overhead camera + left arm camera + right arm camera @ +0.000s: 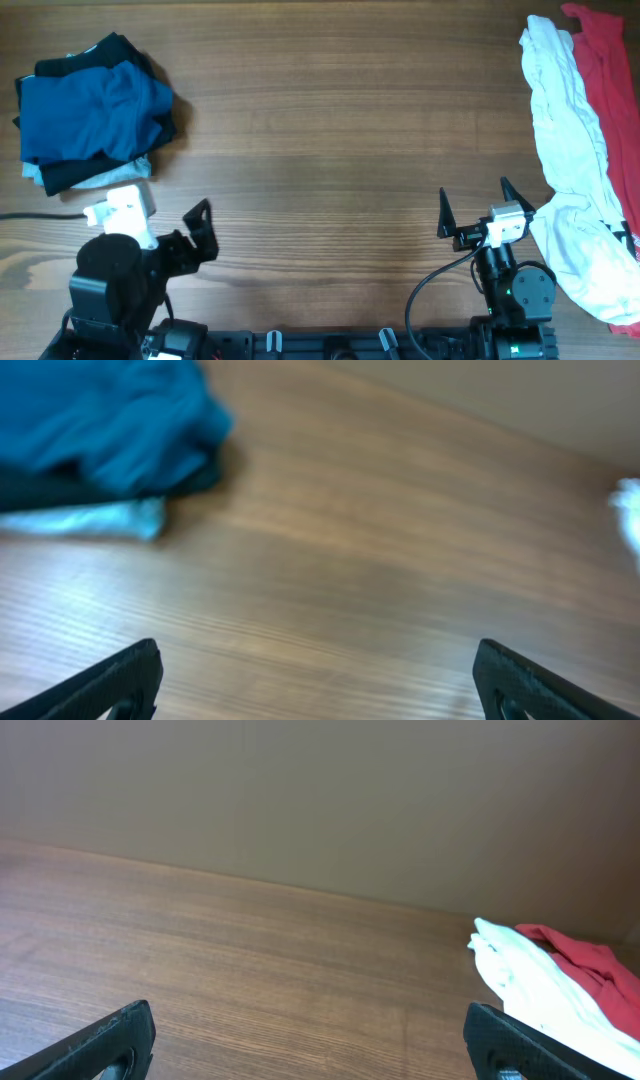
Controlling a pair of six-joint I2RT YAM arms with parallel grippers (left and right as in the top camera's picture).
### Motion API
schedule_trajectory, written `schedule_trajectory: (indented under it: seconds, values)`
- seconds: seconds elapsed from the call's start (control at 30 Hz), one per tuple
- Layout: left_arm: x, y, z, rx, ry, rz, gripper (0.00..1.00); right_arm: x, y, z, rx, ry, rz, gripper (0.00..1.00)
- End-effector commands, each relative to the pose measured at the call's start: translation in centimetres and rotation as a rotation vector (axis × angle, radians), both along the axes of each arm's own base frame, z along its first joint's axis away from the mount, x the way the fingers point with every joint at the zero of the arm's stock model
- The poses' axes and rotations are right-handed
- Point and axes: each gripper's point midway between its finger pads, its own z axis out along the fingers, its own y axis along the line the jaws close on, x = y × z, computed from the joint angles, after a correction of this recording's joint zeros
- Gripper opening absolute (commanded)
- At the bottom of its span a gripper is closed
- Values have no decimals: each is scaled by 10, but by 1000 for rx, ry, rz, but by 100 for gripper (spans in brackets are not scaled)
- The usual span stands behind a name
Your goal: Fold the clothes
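Observation:
A folded stack lies at the table's far left: a royal-blue shirt (92,112) on top, a black garment (75,172) under it, pale-blue cloth (35,173) at the bottom. The left wrist view shows the blue shirt (100,415) and pale-blue cloth (90,518). A crumpled white garment (570,160) and a red garment (612,90) lie along the right edge, and show in the right wrist view as white (540,990) and red (580,955). My left gripper (200,232) is open and empty near the front left. My right gripper (478,212) is open and empty beside the white garment.
The wooden table (330,130) runs between the two piles. The arm bases and a black rail (330,345) sit along the front edge. A plain wall (320,790) stands behind the table.

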Motion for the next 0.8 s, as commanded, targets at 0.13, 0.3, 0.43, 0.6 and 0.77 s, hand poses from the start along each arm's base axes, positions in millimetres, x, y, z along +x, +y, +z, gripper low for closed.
schedule_trajectory:
  seconds: [0.13,0.3,0.43,0.6,0.77]
  values:
    - [-22,32,-39,18,23,152,100,-1,1,3,20,-13,10,100]
    - [-25,41,-74,13,-30,203,100,-1,1,3,20,-13,10,100]
    - [-14,41,-92,7,-103,205,100,-1,1,4,20,-13,10,100]
    - [10,39,-105,-4,-239,193,100,-1,1,3,19,-13,10,100]
    - [33,39,-96,-12,-378,186,100,-1,1,3,19,-13,10,100]
